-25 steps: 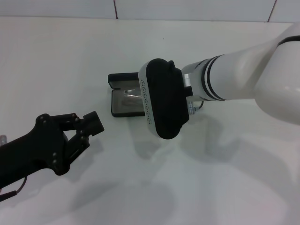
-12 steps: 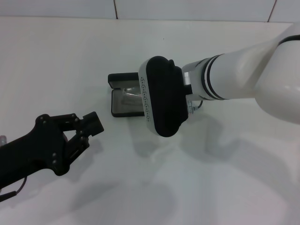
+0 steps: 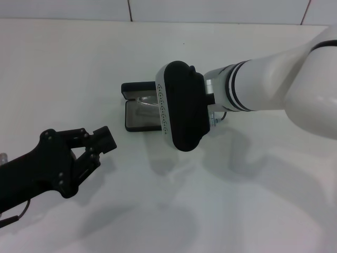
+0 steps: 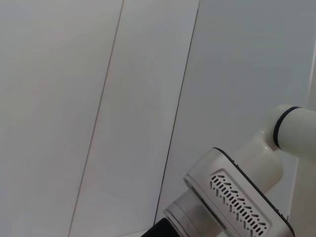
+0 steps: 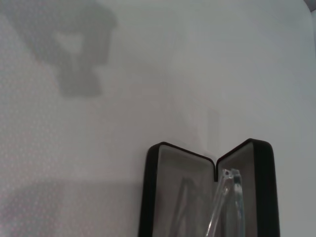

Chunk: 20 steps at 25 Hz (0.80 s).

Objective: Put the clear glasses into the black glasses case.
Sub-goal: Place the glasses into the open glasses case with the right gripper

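Item: black glasses case (image 3: 138, 108), lying open near the middle of the tabletop (image 3: 63, 68), toward its far edge, lid raised on the far side and grey lining exposed; the same case is seen in the right wrist view (image 5: 207, 195) with both halves spread. Item: clear glasses (image 3: 145, 104), seen over the open tray of the case, with the tip of one temple arm (image 5: 228, 174) reaching to the hinge line; whether they rest on the lining or are only held above it cannot be told. Item: right gripper (image 3: 181, 108), placed directly above the near-right part of the case; its fingers are clamped on the glasses. Change noted: hardly any; over the last second the right wrist has stayed almost still over the case, and the glasses with it. The placing step is judged nearly complete, release and lid closure remaining. Item: left gripper (image 3: 103, 141), held idle near the front-left corner, fingers drawn together on nothing, unmoved.
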Each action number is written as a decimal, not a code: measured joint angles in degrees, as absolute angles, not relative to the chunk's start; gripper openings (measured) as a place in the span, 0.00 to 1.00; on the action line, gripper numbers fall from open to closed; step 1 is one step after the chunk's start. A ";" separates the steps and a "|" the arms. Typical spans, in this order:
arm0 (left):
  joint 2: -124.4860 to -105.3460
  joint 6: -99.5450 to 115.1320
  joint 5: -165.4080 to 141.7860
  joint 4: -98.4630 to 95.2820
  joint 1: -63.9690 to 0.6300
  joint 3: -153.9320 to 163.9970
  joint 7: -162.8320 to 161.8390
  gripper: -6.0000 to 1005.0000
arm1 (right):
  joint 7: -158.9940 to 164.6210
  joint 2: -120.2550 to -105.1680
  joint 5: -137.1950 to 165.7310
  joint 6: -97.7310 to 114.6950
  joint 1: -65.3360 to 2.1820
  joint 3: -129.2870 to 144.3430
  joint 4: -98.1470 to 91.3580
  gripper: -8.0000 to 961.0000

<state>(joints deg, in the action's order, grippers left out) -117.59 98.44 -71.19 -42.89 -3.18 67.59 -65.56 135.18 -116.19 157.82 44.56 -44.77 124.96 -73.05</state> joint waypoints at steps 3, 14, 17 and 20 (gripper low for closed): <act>-117.59 98.44 -71.19 -42.89 -3.16 67.59 -65.57 0.23 | 135.18 -116.19 157.66 44.32 -44.77 124.98 -72.94 0.06; -117.69 98.44 -71.19 -42.89 -3.16 67.59 -65.53 0.23 | 135.27 -116.19 157.41 43.45 -44.65 125.44 -72.55 0.06; -117.68 98.44 -71.19 -42.88 -3.16 67.59 -65.48 0.23 | 135.32 -116.19 157.41 42.93 -44.65 125.47 -72.27 0.06; -117.69 98.44 -71.19 -42.89 -3.16 67.59 -65.42 0.23 | 135.40 -116.19 157.38 42.67 -44.63 125.58 -72.24 0.06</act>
<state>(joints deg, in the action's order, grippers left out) -117.69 98.44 -71.19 -42.89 -3.16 67.59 -65.42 135.40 -116.19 157.38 42.67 -44.63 125.58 -72.24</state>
